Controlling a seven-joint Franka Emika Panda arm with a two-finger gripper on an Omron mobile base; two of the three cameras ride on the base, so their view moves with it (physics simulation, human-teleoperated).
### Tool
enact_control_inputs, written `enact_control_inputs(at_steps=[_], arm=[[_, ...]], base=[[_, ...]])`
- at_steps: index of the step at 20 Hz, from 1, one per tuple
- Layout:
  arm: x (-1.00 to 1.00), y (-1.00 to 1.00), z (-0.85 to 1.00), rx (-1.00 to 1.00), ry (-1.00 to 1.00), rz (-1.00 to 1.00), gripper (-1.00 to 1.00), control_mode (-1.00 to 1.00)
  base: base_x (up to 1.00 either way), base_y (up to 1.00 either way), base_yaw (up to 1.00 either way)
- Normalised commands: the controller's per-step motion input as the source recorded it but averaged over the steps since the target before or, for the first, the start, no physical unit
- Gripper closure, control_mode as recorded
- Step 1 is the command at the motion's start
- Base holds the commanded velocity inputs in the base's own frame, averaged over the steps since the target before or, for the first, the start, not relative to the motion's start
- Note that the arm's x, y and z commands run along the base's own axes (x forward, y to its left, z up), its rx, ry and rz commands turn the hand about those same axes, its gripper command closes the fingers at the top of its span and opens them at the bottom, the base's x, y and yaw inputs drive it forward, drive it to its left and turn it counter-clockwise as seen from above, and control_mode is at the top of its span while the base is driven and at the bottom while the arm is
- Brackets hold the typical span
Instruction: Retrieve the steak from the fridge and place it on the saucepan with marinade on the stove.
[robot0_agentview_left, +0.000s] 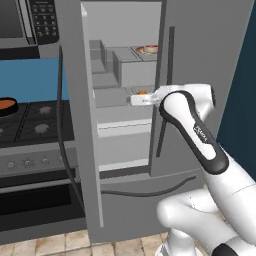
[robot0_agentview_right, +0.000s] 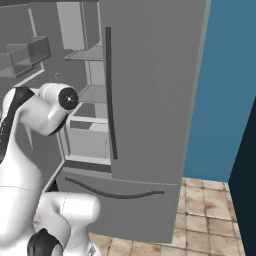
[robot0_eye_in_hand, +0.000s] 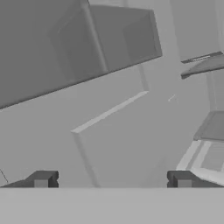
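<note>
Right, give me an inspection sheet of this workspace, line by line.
Surface: black gas stove with grey burners, left of the fridge.
Job's things: tall grey fridge, left door open; flat red-brown steak on an upper shelf; small black saucepan holding orange-brown marinade on the stove.
Clutter: small orange ball on a middle shelf.
Grippers: two-finger gripper open, holding nothing, in front of the open fridge.
Cables: nothing seen.
Surroundings: blue wall, tan tiled floor, microwave above the stove.
</note>
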Motion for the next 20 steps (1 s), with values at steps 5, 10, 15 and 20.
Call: enact_control_inputs(at_steps=[5,10,15,20], arm=[[-0.69,-0.95,0.28,0.0,-0.13,-0.09,-1.0,-1.0],[-0.47,-0.66,0.21,-0.01,-0.07,-0.3,-1.0,-1.0],[-0.41,-0.39,0.06,-0.06,-0.07,-0.4,-1.0,-1.0],[-0.1,-0.02,0.05,-0.06,-0.05,-0.26,-1.0,-1.0]], base=[[0.0,0.0,0.0],[0.0,0.0,0.0],[0.0,0.0,0.0],[0.0,0.0,0.0]])
